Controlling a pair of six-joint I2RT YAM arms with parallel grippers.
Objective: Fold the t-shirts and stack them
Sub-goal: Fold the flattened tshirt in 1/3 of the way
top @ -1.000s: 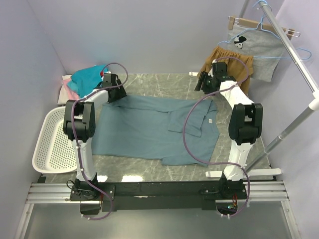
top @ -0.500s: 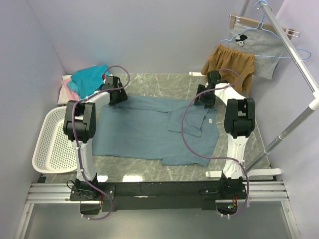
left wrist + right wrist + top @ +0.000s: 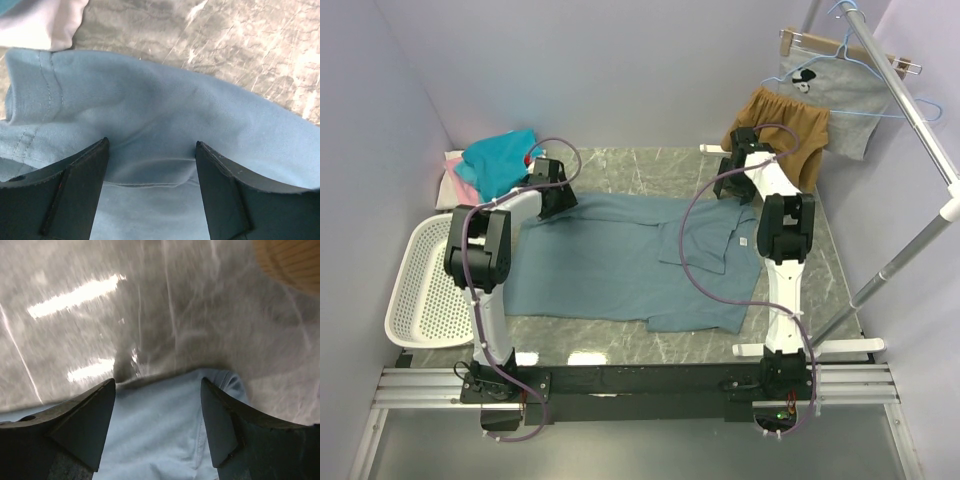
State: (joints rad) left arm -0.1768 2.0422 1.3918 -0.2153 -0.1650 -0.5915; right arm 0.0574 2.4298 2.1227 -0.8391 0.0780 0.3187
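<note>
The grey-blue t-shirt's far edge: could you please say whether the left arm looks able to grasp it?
Probably yes: the left gripper hangs open over the grey-blue t-shirt, nothing between.

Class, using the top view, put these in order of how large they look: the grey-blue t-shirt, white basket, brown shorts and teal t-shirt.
1. Grey-blue t-shirt
2. Basket and shorts: these look about alike, and the shorts are partly hidden, so they are not ranked against each other.
3. Teal t-shirt
</note>
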